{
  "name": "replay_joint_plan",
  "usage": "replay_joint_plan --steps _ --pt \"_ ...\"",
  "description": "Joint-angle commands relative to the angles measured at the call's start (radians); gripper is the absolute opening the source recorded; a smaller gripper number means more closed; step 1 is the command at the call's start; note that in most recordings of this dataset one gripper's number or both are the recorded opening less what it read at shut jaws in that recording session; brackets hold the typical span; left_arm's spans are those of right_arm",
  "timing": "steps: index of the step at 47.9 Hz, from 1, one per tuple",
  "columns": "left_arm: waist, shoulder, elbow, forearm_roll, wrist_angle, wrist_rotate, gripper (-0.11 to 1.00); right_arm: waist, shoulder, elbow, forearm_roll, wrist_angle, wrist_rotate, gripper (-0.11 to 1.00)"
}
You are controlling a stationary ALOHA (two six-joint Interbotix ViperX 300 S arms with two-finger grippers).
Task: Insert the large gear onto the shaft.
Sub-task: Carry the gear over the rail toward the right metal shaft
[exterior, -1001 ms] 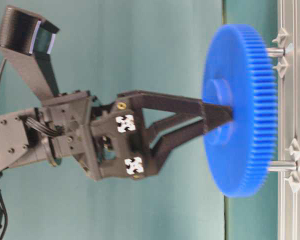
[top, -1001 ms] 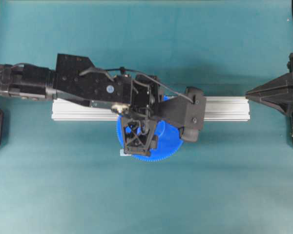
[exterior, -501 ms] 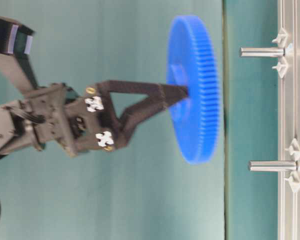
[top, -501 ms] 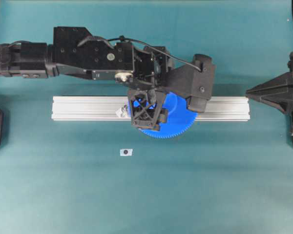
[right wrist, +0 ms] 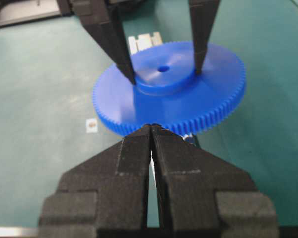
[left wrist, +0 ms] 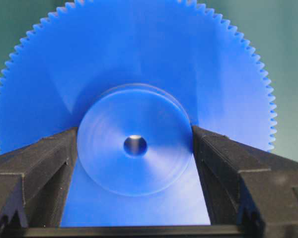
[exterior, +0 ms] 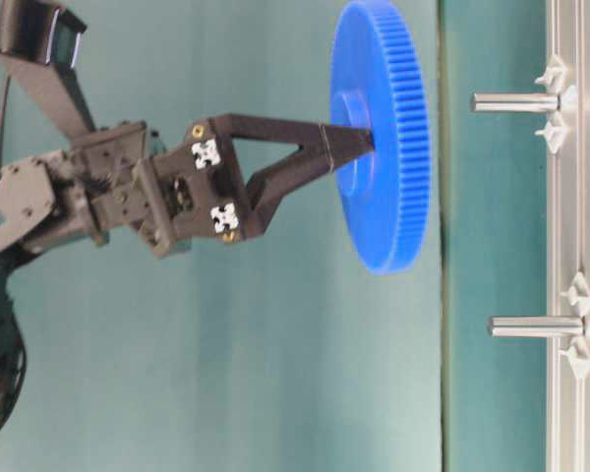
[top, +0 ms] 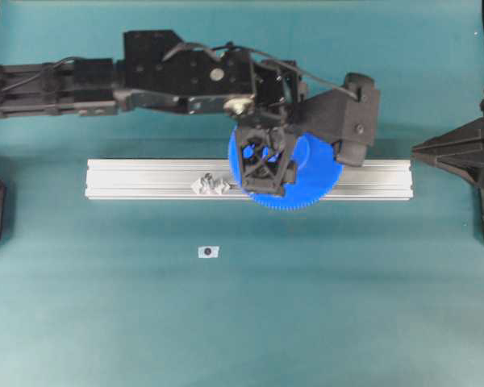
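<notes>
Blue and held level above the rail (top: 145, 179), the large gear (exterior: 382, 138) is pinched by its hub in the left gripper (left wrist: 135, 148), carrying step under way; next its centre hole must line up over the shaft (exterior: 514, 101) before lowering.

Large gear (top: 306, 173): wide, flat, bright-blue plastic disc, fine teeth running all round the rim, raised round hub (left wrist: 134, 145) showing a small centre hole. It is hanging clear of the surface, held by its hub, with its faces lying parallel to the tabletop; from overhead it is overlapping the long grooved metal bar. In the table-level view it is sitting edge-on, well apart from both pins.

Shaft (exterior: 516, 101): thin, pale grey pin standing upright from the metal bar, flanked by two tiny translucent wing-shaped brackets at its base. It is standing bare, with the gear not touching it.
</notes>
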Motion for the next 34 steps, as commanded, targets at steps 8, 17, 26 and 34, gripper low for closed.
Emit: replay_joint_plan --steps 8,17,26,34 --pt "0.012 0.014 -0.103 -0.005 0.005 0.015 0.77 -0.011 0.003 -0.008 -0.002 -0.003 0.006 0.08" --pt "0.012 0.037 -0.124 -0.006 0.003 0.011 0.77 -0.012 -0.002 -0.005 -0.002 -0.003 0.006 0.08" --pt "0.015 0.06 -0.124 -0.006 -0.002 -0.003 0.77 -0.014 -0.005 0.0 -0.002 -0.003 0.006 0.08" --pt "0.017 0.08 -0.129 -0.006 -0.008 -0.003 0.77 -0.021 -0.008 0.003 -0.002 -0.003 0.008 0.08"
